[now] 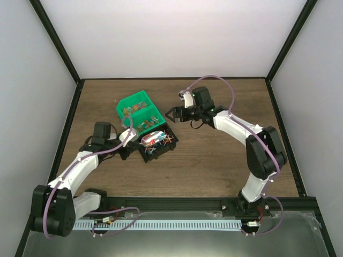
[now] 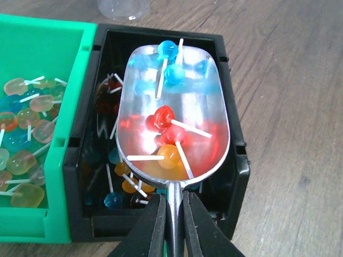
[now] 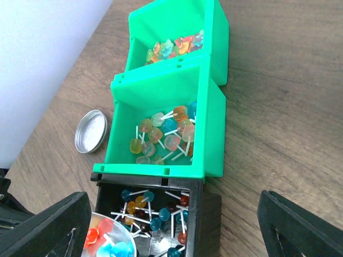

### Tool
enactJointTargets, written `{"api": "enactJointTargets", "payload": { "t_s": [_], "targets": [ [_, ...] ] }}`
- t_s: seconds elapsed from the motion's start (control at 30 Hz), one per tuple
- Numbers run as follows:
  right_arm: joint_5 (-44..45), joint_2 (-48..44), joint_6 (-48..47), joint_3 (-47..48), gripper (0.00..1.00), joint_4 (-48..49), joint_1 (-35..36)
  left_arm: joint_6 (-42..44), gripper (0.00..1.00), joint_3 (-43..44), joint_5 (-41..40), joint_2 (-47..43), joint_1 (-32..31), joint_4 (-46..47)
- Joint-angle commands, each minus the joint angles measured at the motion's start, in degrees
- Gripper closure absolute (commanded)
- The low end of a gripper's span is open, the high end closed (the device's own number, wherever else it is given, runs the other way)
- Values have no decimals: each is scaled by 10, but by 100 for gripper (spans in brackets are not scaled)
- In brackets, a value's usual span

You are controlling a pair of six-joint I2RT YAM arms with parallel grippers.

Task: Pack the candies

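Note:
The candies are tiny lollipops on white sticks, red, blue and orange. Many lie in a black bin (image 1: 161,145) (image 2: 236,160) (image 3: 206,214). My left gripper (image 1: 130,143) (image 2: 174,202) is shut on the handle of a metal scoop (image 1: 154,137) (image 2: 177,69), level over the black bin. The scoop holds several candies (image 2: 167,120) and shows in the right wrist view (image 3: 107,241). More candies (image 3: 158,217) lie under it in the bin. My right gripper (image 1: 172,114) (image 3: 172,206) is open and empty, above the bins.
Two joined green bins (image 1: 138,111) (image 3: 211,123) sit beyond the black bin, holding duller lollipops (image 3: 163,136) and gummy pieces (image 3: 174,47). A round metal lid (image 3: 91,131) lies beside them. A clear jar's edge (image 2: 123,6) shows past the black bin.

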Motion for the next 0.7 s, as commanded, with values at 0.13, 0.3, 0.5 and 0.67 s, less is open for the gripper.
{"api": "enactJointTargets", "payload": {
  "t_s": [0.13,0.3,0.5,0.67],
  "targets": [
    [-82,-36,-24,32,9,-4,-59,-10,96,17,69,-3,13,40],
    [-121,-48,-31,26,6,-4,-117,-30,96,91,45,17,12,16],
    [-184,-41,-17,20,1,1,-196,3,96,175,41,61,11,-21],
    [-203,-20,-21,25,0,-4,-234,20,96,264,44,144,6,-69]
  ]
}}
